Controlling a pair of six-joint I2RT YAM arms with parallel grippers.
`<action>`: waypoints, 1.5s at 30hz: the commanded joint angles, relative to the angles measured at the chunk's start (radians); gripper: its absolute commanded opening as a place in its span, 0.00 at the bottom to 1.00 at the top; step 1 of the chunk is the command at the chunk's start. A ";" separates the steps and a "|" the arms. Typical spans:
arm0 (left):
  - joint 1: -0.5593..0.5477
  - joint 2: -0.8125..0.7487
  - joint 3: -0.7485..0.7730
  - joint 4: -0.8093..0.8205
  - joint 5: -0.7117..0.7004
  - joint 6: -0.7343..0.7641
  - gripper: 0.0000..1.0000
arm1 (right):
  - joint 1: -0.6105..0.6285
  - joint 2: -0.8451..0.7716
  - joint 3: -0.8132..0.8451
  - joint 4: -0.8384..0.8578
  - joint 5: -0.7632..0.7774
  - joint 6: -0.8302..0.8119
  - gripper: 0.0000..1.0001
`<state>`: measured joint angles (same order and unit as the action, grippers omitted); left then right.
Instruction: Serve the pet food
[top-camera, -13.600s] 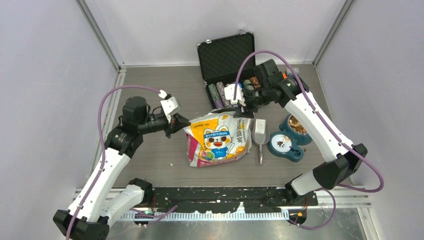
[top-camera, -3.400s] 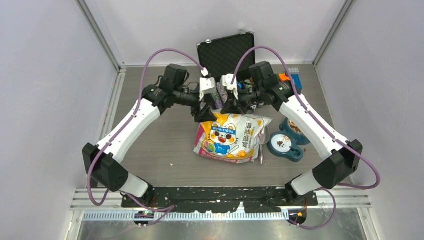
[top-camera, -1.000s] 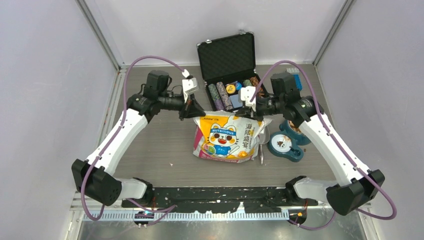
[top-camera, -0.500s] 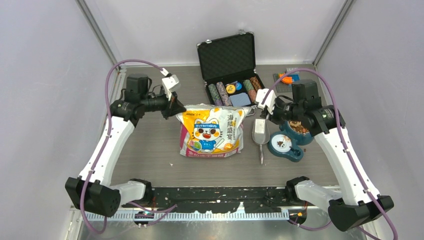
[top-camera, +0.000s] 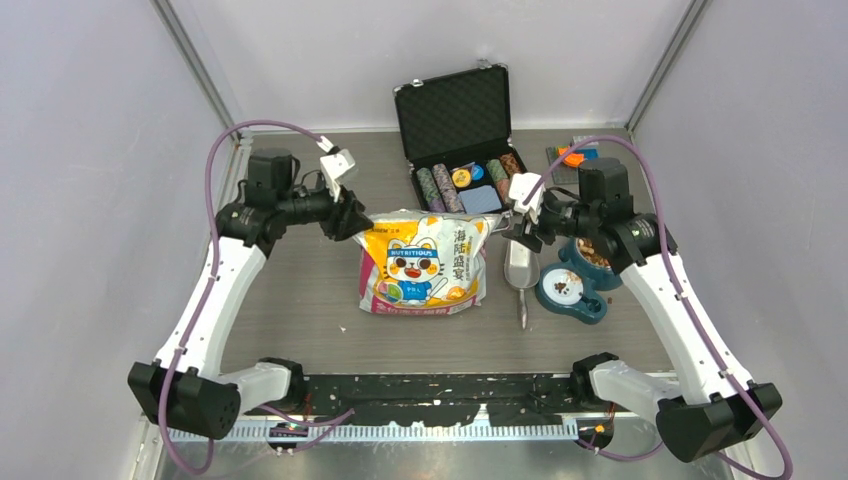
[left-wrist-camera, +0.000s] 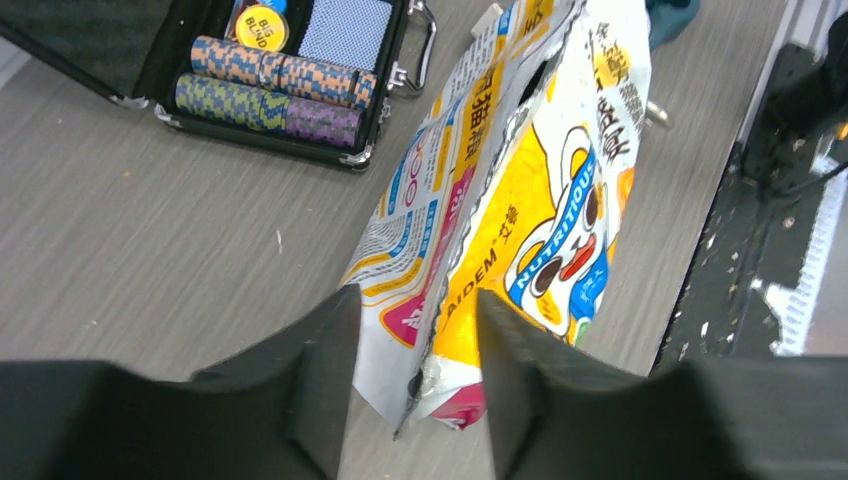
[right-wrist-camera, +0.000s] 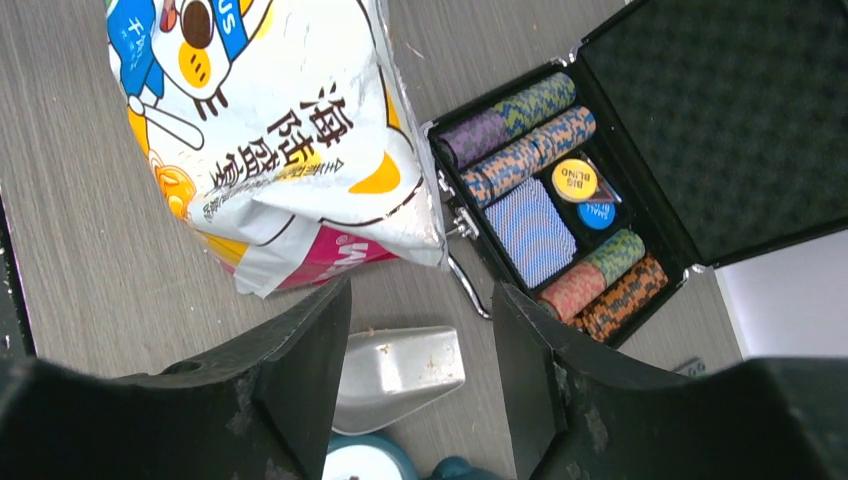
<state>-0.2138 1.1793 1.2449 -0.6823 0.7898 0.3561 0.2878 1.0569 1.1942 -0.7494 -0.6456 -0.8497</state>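
- L gripper (left-wrist-camera: 410, 300): jaws part-open, bag (left-wrist-camera: 520, 190) corner loose between 2 fingers.
- R gripper (right-wrist-camera: 420, 290): jaws open, empty; scoop (right-wrist-camera: 395, 372) just beneath, bag beside.

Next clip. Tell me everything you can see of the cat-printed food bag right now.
The glossy white, yellow and pink plastic pouch printed with a cartoon cat stands upright and puffed on the grey wood-grain table, its crumpled top edge gaping toward the open black chip case. The left gripper has its jaws apart around one top corner, apparently not pinching; the right gripper hovers open near the other. A metal scoop lies just beside it.
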 joint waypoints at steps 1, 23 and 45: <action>0.005 -0.056 0.008 0.069 0.023 -0.017 0.56 | 0.000 0.017 0.002 0.107 -0.086 0.026 0.62; 0.006 -0.386 -0.120 0.368 -1.005 -0.641 0.99 | -0.017 -0.183 -0.161 0.830 0.801 0.830 0.96; 0.350 -0.164 -0.093 0.191 -0.961 -0.882 0.99 | -0.512 -0.128 -0.189 0.470 1.188 1.185 0.96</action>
<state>0.1211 1.0397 1.1622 -0.5278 -0.2237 -0.4736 -0.2203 0.9855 1.0351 -0.3244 0.4820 0.3244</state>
